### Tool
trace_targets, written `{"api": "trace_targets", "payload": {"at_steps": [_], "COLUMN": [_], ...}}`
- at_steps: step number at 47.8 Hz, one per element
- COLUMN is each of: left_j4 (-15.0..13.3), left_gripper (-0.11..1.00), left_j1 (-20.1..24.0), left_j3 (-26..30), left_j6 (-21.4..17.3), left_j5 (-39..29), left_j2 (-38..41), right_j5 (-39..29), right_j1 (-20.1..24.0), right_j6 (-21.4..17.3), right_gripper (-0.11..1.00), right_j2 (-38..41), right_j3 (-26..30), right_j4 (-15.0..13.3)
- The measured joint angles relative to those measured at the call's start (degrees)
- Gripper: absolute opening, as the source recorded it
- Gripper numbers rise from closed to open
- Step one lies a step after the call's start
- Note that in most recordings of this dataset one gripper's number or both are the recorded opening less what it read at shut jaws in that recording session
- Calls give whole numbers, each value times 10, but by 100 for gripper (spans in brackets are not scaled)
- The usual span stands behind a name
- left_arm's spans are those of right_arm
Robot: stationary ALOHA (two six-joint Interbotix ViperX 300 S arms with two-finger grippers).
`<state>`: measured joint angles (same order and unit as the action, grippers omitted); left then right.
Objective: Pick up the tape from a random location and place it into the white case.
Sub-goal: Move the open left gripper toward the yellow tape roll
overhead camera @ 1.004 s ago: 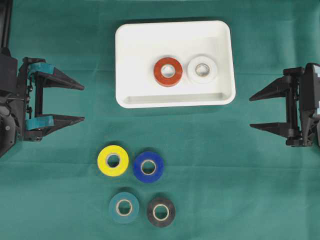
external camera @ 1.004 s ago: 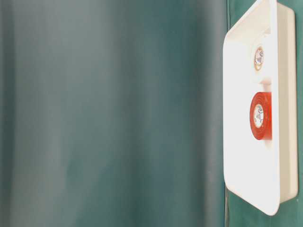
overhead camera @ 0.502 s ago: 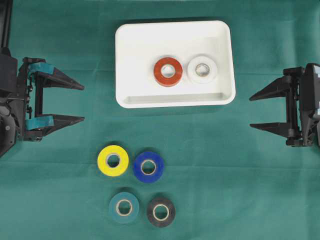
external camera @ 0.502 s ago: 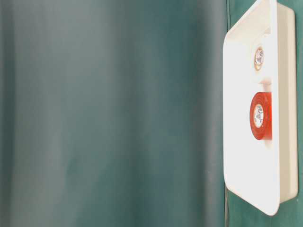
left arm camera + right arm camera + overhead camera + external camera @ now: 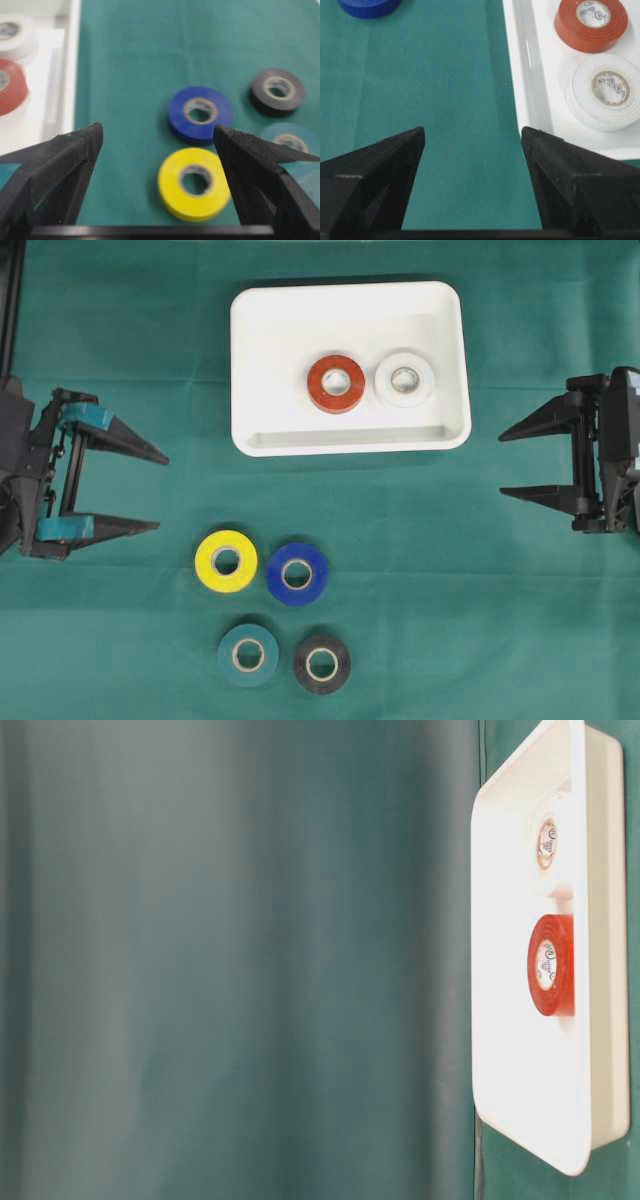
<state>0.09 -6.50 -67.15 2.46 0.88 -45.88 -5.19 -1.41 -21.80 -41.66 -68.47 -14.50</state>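
Six tape rolls are counted in the overhead view. Two lie flat inside the white case point(image 5: 260, 330): one red roll point(image 5: 336, 383) and one white roll point(image 5: 404, 379), side by side, close but not seen to touch, toward the case's right half. Four lie on the green cloth point(image 5: 480, 590) below the case, well apart from it: one yellow roll point(image 5: 226, 561) and one blue roll point(image 5: 297, 573) in an upper pair, one teal roll point(image 5: 248, 654) and one black roll point(image 5: 322, 663) in a lower pair. All six rest flat, with the core openings facing up.

One white case is present; it is a shallow rectangular tray with rounded corners and a raised rim.

Printed markings are seen on the inner cardboard cores of the red and white rolls in the right wrist view, but the lettering is too small to be read with certainty. No other writing is legible.

Two grippers are counted. The left gripper point(image 5: 160, 492) is held at the left edge with its jaws spread wide and nothing between them. The right gripper point(image 5: 503, 465) is held at the right edge, jaws likewise apart and empty. Neither gripper is in contact with any roll or with the case.
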Motion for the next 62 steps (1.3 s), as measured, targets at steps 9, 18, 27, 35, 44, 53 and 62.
{"api": "trace_targets", "payload": {"at_steps": [9,18,27,35,44,53,62], "left_j4": [-1,-1,-1,-1,-1,-1,-1], "left_gripper": [98,98,98,98,98,98,98], "left_j1": [-39,-83,-83,-83,-86,-86,-87], "left_j3": [0,0,0,4,30,54,56], "left_j6": [0,-1,0,0,-2,-4,-2], "left_j5": [1,1,11,47,62,62,59], "left_j2": [-2,0,7,40,103,150,145], "right_j5": [0,0,0,0,0,0,0], "right_j1": [-1,-1,0,-1,-1,0,0], "right_j6": [0,0,0,0,-1,1,1], "right_gripper": [75,75,75,75,75,75,75], "right_j2": [0,0,0,0,0,0,0], "right_j3": [-1,-1,0,0,0,0,0], "right_j4": [0,0,0,0,1,0,0]}}
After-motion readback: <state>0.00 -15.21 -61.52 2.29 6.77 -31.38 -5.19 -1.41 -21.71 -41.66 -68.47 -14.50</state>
